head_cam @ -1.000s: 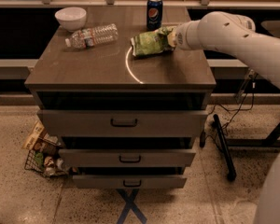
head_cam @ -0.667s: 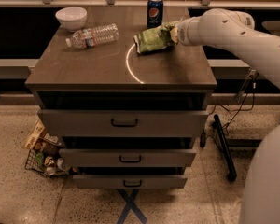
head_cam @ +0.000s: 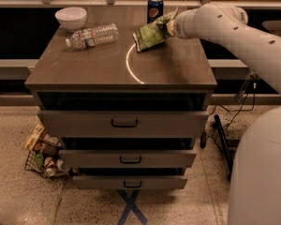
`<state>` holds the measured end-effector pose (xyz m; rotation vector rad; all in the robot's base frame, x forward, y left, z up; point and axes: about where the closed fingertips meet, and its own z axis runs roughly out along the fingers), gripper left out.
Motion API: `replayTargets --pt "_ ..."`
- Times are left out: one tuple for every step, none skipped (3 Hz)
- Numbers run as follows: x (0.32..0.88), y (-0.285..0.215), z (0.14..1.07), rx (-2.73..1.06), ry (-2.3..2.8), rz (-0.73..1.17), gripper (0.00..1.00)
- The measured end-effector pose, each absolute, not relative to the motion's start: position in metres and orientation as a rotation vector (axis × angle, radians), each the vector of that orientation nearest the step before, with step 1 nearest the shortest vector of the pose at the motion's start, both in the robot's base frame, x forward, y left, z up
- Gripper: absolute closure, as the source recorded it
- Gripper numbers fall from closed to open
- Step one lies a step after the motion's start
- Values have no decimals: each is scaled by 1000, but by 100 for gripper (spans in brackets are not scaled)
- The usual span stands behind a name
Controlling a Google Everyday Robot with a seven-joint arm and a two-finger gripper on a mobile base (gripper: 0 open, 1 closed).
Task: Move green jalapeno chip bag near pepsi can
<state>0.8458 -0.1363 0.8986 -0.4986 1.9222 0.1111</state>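
The green jalapeno chip bag (head_cam: 152, 33) is a crinkled light-green foil bag, being let go at its right end by my opening gripper (head_cam: 171, 26) a little above the brown cabinet top (head_cam: 103, 64). The white arm reaches in from the right. The pepsi can (head_cam: 155, 9), dark blue with a silver top, stands upright at the back edge of the top, just behind and left of the bag's upper end.
A clear plastic water bottle (head_cam: 92, 35) lies on its side at the left of the top. A white bowl (head_cam: 70, 18) stands at the back left corner. Drawers (head_cam: 124, 123) are below. A wire basket of snack packets (head_cam: 44, 156) sits on the floor at the left.
My gripper has carried the chip bag up and toward the back, closer to the pepsi can. The bottle, bowl and can have not moved.
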Motion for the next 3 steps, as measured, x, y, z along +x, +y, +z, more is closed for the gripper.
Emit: replayTargets --pt "853 -125 904 -533 1897 110 38" --pt "851 -123 905 -552 1890 107 15" --pt "841 -129 903 -562 1902 88 0"
